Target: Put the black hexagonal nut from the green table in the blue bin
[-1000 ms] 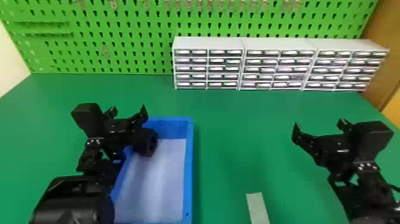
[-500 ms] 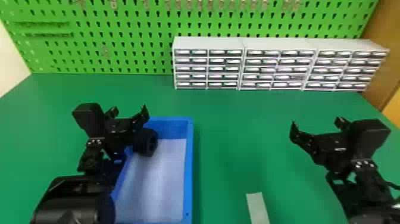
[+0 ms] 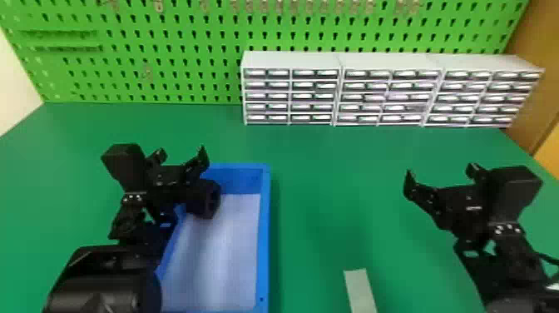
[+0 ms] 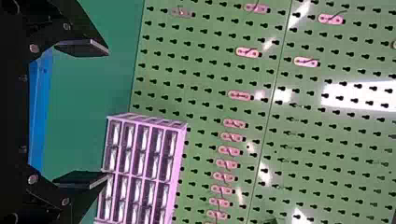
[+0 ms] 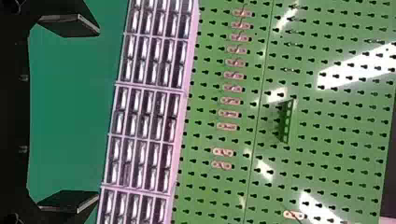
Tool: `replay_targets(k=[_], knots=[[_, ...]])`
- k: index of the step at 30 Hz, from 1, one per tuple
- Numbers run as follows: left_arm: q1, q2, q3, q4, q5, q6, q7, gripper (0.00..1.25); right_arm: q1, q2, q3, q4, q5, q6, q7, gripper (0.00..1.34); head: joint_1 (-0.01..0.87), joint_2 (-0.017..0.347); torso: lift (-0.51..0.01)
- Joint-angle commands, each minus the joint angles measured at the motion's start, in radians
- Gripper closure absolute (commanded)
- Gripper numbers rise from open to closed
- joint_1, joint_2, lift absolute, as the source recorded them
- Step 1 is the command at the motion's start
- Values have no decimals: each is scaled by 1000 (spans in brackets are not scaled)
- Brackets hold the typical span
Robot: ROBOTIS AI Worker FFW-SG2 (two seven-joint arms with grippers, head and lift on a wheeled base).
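Note:
In the head view my left gripper is open above the far left part of the blue bin. The black hexagonal nut is inside the bin at its far left, just below that gripper and partly hidden by it. Between the spread fingers of my left gripper nothing is held; the blue bin shows behind them. My right gripper stands open and idle over the right side of the green table. The wrist view has my right gripper with its fingers wide apart.
White drawer cabinets line the back of the table, in front of a green pegboard. A pale strip lies near the front edge, to the right of the bin.
The right gripper has shifted slightly left and away from the robot. My left gripper has barely moved, and the nut keeps its place in the bin.

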Motion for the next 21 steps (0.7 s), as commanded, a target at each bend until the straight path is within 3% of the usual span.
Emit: replay_targets(k=[1,21], knots=[[0,0,-1,0,0,0,0,321,-3,-4,0,4,1,0,0,76,686,51,-97],[0,0,-3,0,2,0,0,321,-6,-7,6,7,1,6,0,75,686,51,-97]])
